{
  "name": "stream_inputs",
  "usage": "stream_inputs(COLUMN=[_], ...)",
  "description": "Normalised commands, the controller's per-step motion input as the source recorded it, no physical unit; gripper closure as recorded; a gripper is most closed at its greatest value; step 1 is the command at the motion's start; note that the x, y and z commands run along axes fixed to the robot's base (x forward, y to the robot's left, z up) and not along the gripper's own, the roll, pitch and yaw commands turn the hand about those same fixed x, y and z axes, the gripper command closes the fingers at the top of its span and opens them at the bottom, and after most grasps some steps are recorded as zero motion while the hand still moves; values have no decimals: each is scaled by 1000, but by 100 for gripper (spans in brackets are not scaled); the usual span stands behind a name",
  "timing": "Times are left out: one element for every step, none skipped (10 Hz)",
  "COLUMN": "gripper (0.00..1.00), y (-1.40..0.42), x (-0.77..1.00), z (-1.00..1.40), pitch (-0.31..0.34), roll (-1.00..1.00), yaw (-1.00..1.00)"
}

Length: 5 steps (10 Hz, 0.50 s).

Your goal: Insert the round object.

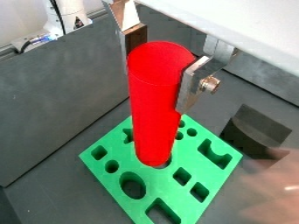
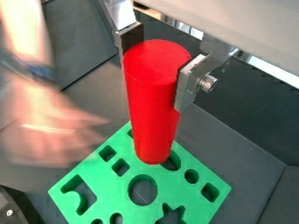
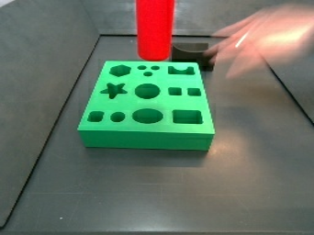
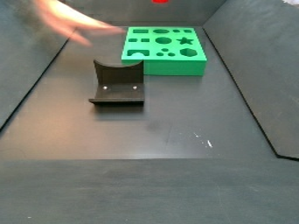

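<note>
My gripper point(image 1: 159, 63) grasps the red cylinder point(image 1: 152, 105) upright above the green block point(image 1: 163, 171). Transport step; next, align with the round hole point(image 3: 147, 91) toward 6 o'clock, then lower.

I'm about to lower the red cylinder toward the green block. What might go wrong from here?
1. The red cylinder, clamped in the gripper, hangs above the green block among several holes; its lower end may miss the round hole and jam on the block's top.
2. The side views show motion blur, so alignment is hard to judge.
3. Only the cylinder's top is gripped; contact could tilt it.
</note>
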Motion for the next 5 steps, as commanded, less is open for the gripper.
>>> stream_inputs(gripper=[100, 100, 100, 100, 100], y=[297, 314, 343, 283, 166], x=[-446, -400, -414, -243, 0], z=[-1000, -1000, -1000, -831, -623], pitch=[-40, -20, -43, -29, -16], roll=[0, 0, 0, -81, -123], yaw=[0, -29, -31, -29, -49])
